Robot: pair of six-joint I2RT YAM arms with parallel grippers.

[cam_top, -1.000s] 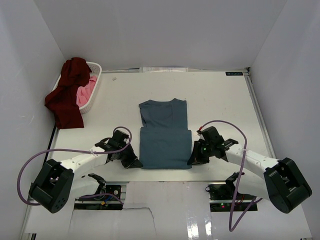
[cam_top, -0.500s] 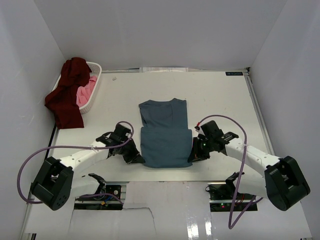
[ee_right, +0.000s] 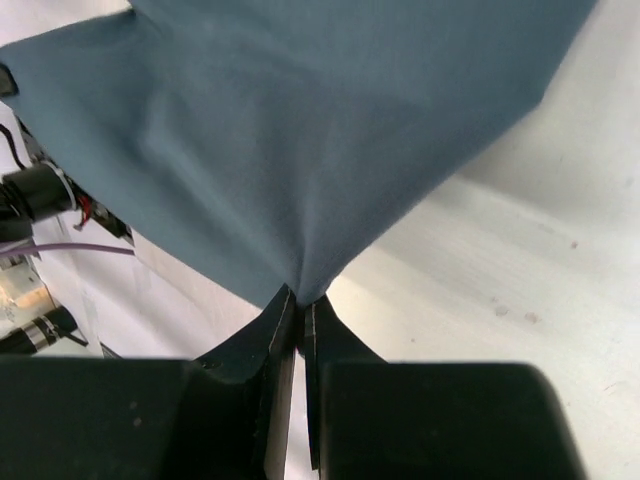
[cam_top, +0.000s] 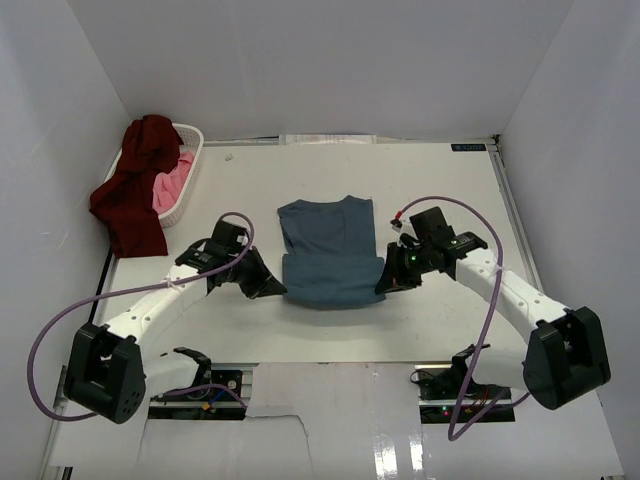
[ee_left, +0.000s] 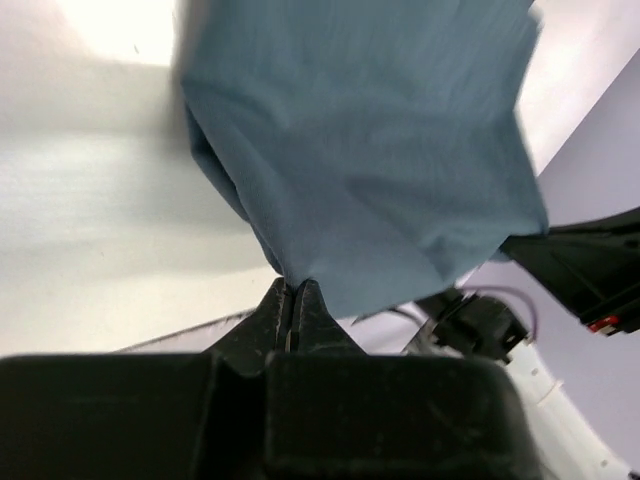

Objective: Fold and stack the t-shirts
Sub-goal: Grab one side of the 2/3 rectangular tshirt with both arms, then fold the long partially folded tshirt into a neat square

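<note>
While both arms reach inward over the white table (cam_top: 450, 200), the teal-blue t-shirt (cam_top: 328, 232) sits near the table's middle. Its collar end points toward 12 o'clock and its near part is doubled over toward 12 o'clock. At the 9 o'clock corner of that doubled part, the left gripper (cam_top: 281, 290) has its fingers pinched tight on the cloth; the left wrist view shows the two tips pressed together with blue fabric rising from between them. At the 3 o'clock corner, the right gripper (cam_top: 382, 287) pinches the opposite corner the same way, its fingers closed to a thin slit on the fabric. Well apart at 10 o'clock, the white laundry basket (cam_top: 195, 140) holds the pink t-shirt (cam_top: 172, 188), and the dark maroon t-shirt (cam_top: 135, 200) drapes over its rim onto the table.
</note>
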